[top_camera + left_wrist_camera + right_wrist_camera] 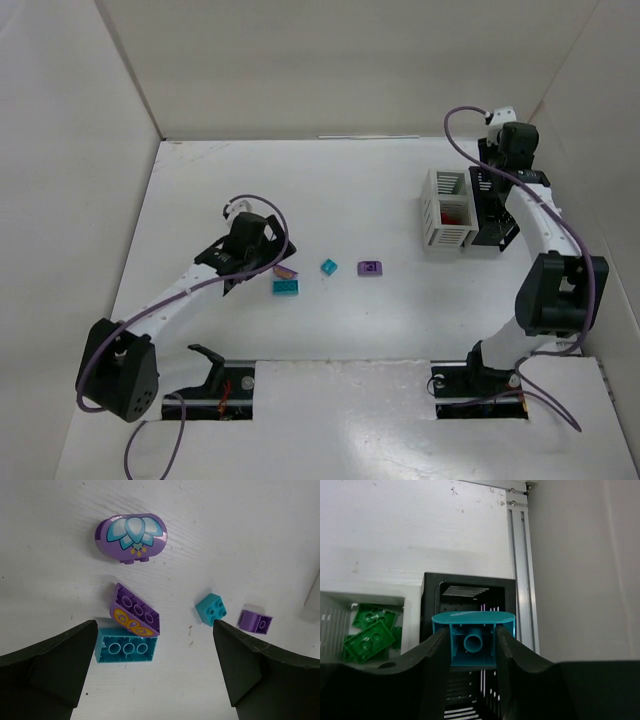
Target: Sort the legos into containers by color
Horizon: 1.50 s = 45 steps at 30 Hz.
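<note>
Prints first: the purple rounded lego (131, 537) lies flat on the white table (240, 530), showing a white-and-blue lotus flower with yellow dots; just below it, the purple brick (135, 612) carries a yellow and orange pattern along one edge; it leans tilted, underside up, against the teal brick (126, 650), which also lies underside up; off to the right sit a small teal lego (210, 608), studs up, and a small purple lego (255, 621), near each other but apart. The left gripper (155, 630) hovers over this cluster with its jaws spread wide, holding nothing; the teal brick lies between the two fingers.

Over to the bins at the far right of the table: the white bin (447, 210) and the black bin (492, 205) stand side by side; green legos (370, 632) fill one compartment of the white bin, red legos (455, 213) sit in another; what the black bin holds is too dark to tell. The right gripper (472, 645) hangs right above the black bin, jaws clamped on a teal rounded lego (472, 630), its hollow underside facing the wrist camera.
</note>
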Each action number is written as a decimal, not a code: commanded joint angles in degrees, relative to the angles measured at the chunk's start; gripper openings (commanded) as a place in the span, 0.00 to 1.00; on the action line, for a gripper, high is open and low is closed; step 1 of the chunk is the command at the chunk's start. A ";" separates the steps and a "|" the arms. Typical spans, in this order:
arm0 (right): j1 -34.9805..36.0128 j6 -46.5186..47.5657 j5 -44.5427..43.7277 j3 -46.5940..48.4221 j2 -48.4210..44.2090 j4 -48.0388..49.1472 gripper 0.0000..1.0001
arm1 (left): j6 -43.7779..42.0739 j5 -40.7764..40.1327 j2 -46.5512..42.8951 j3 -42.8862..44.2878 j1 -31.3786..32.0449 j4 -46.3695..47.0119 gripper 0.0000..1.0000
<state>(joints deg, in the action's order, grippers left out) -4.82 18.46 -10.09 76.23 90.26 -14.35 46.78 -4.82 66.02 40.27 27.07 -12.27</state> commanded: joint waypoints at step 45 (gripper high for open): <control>55.36 2.21 13.34 -14.09 8.17 10.56 0.85 | 7.09 -3.35 -17.49 -9.51 -0.53 -10.22 0.99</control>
<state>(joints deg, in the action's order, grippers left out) 49.71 24.16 4.03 59.05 97.45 -7.42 52.60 -7.20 50.74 31.07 26.87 -20.82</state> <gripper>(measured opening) 0.857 0.989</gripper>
